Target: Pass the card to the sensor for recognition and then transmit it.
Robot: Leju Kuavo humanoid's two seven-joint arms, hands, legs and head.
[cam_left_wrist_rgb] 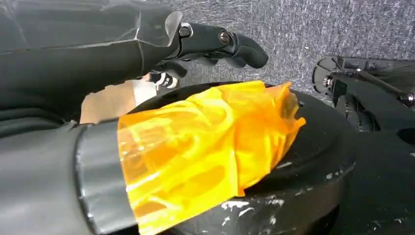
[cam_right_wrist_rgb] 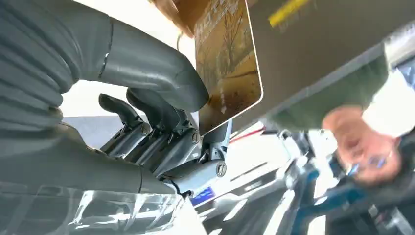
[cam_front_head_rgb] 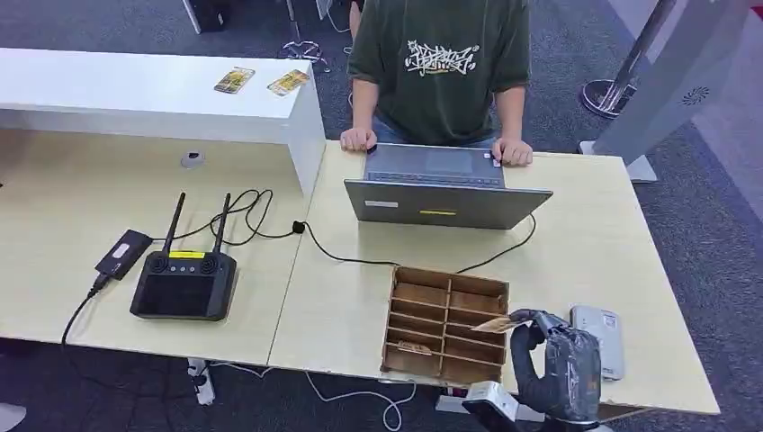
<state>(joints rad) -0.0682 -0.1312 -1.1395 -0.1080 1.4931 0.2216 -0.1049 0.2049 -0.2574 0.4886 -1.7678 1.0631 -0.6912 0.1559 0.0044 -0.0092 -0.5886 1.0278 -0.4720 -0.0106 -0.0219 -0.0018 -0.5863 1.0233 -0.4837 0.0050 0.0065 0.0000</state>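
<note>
Card [cam_right_wrist_rgb: 227,73] pinched between thumb and fingers of the right hand [cam_front_head_rgb: 549,346], just above the wooden slotted organizer [cam_front_head_rgb: 444,326] and beside the grey reader [cam_front_head_rgb: 601,337], suggests scanning and handover remain; the left hand [cam_left_wrist_rgb: 215,44] hangs open, holding nothing.

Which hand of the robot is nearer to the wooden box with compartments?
Right. The right hand, holding a card, is at the wooden box's right edge. The left hand hangs over grey carpet, away from the box.

No legible text on card [cam_right_wrist_rgb: 227,68] or shirt [cam_front_head_rgb: 438,59].
</note>
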